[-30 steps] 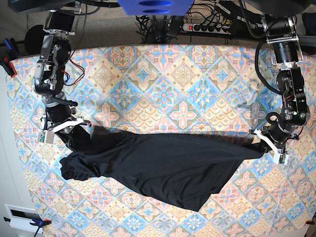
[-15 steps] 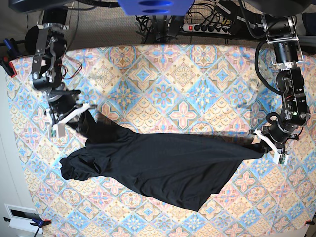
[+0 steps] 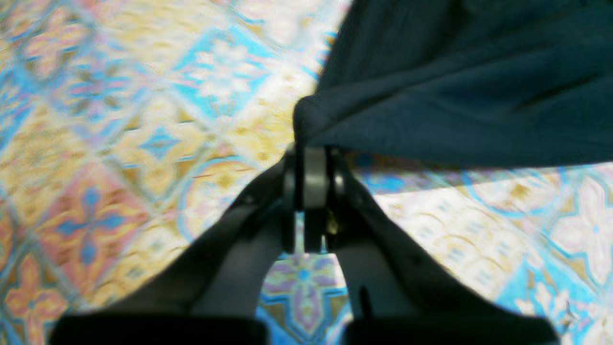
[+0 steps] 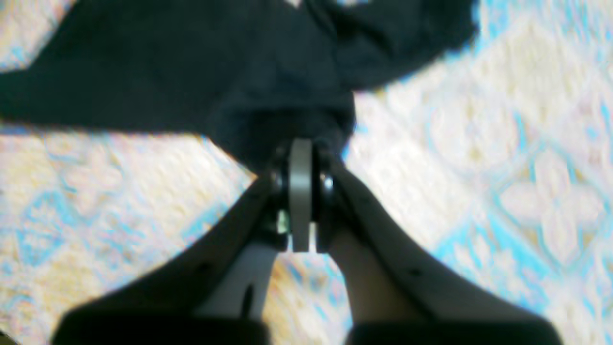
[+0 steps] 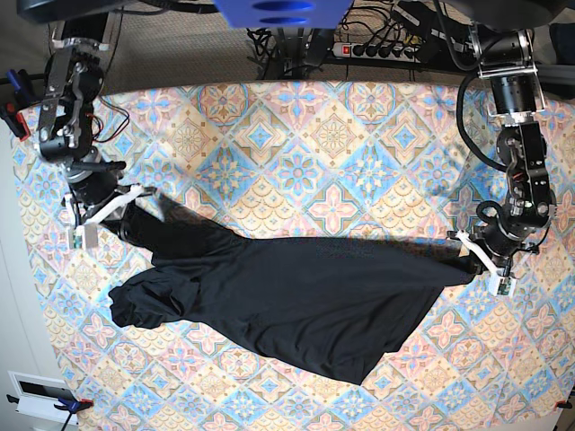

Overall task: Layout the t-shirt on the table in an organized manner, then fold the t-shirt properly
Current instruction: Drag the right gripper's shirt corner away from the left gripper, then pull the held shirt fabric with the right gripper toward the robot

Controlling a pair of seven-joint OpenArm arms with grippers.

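Note:
The black t-shirt [image 5: 296,301] lies stretched across the patterned table [image 5: 332,153], crumpled at its lower left and hanging to a point at the front. My right gripper [image 5: 135,203], on the left of the base view, is shut on a bunched corner of the t-shirt [image 4: 191,62], with the fabric pinched at its tips [image 4: 300,143]. On the base view's right, my left gripper [image 5: 464,253] is shut on the opposite end of the t-shirt [image 3: 455,81]. That end gathers into a tight point at the left gripper [image 3: 309,146].
A power strip [image 5: 377,49] and cables lie behind the table's far edge. A blue clamp [image 5: 18,90] grips the left edge. A white box [image 5: 40,395] sits off the front left corner. Bare patterned cloth shows behind and in front of the shirt.
My right gripper has moved back and outward to the left, dragging its corner of the shirt with it. The left gripper has shifted only slightly, still holding its end.

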